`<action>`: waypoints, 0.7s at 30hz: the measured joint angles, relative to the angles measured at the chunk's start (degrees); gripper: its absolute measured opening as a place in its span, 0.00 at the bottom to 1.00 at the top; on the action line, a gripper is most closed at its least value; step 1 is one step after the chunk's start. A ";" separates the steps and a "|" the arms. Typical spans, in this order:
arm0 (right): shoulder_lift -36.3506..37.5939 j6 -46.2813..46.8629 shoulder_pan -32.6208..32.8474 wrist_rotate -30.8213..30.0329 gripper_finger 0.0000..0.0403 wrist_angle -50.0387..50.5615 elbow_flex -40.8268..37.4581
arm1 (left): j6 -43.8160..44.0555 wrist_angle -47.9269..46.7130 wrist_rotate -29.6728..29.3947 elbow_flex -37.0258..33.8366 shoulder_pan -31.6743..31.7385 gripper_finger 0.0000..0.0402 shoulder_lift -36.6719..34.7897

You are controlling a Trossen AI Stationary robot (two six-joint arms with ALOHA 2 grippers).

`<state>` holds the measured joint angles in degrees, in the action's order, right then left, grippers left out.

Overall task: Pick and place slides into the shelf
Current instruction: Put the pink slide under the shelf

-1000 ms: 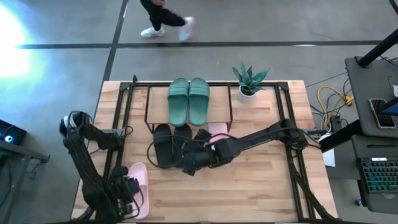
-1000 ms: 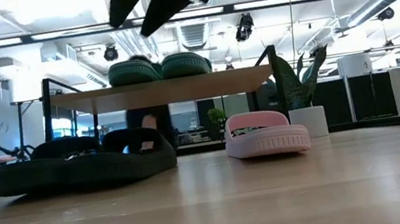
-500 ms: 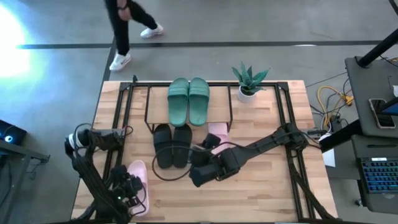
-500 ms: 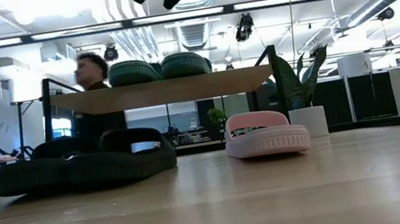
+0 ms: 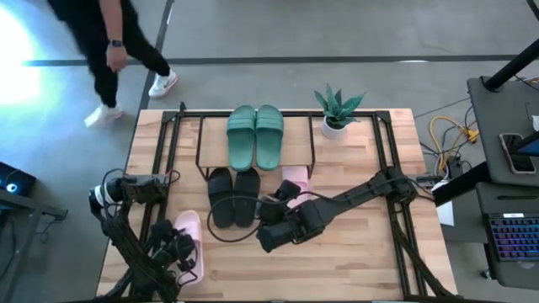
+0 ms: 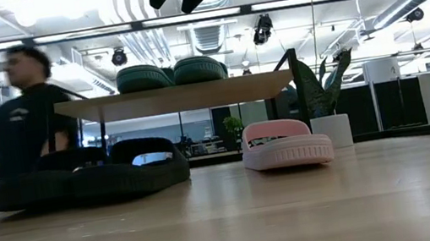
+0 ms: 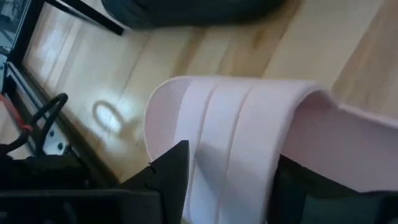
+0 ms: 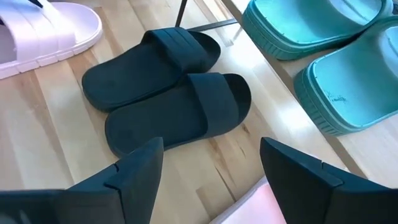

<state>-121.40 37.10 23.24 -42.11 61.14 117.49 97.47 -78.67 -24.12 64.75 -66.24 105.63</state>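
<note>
The shelf [image 5: 296,139] stands at the table's far middle with the green pair [image 5: 255,135] on its top board [image 6: 177,98]. The black pair [image 5: 232,195] lies side by side on the table at the shelf's front, and one pink slide [image 5: 295,177] lies to their right. A second pink slide [image 5: 190,237] lies near the table's near left corner. My left gripper [image 7: 236,186] is down over it, open, one finger on each side of its strap. My right gripper [image 8: 211,180] hangs open and empty above the table, near the black pair. My left gripper has the pink slide's wide strap [image 7: 236,124] between its two fingers [image 7: 173,177], coming at it slanting down from above. I cannot tell whether the fingers touch the strap. The slide lies flat on the table.
A small potted plant [image 5: 337,109] stands to the right of the shelf. A person [image 5: 109,42] walks on the floor past the table's far left corner. Cables lie along the table's left edge [image 5: 139,189]. Bare wood stretches across the near middle and right.
My left gripper has gone down onto the near-left pink slide and tipped more steeply down. My right gripper has moved slightly to the right and up, then kept still. The person has walked leftward behind the table.
</note>
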 joint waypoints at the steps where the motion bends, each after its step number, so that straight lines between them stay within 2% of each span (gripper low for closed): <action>1: 0.00 -0.01 0.00 0.00 0.65 0.01 -0.02 | 1.17 0.19 -0.75 -0.17 -0.02 0.37 0.00; 7: 0.00 0.00 -0.02 0.02 0.65 0.00 -0.02 | 4.22 1.65 -3.63 -2.03 -0.02 0.37 -0.27; 13: 0.00 0.43 -0.02 0.02 0.65 0.01 -0.02 | 4.27 3.19 -3.89 -4.68 0.37 0.37 -0.35; 16: 0.00 1.62 -0.02 0.03 0.65 0.11 -0.02 | 4.27 3.21 -3.92 -6.52 0.93 0.31 -0.35; 21: 0.00 3.41 -0.02 0.37 0.65 0.61 -0.04 | 4.27 3.30 -3.89 -9.14 1.81 0.14 -0.35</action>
<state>-121.40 40.51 23.22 -41.74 61.76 117.45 101.73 -75.37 -28.01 55.61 -64.42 105.27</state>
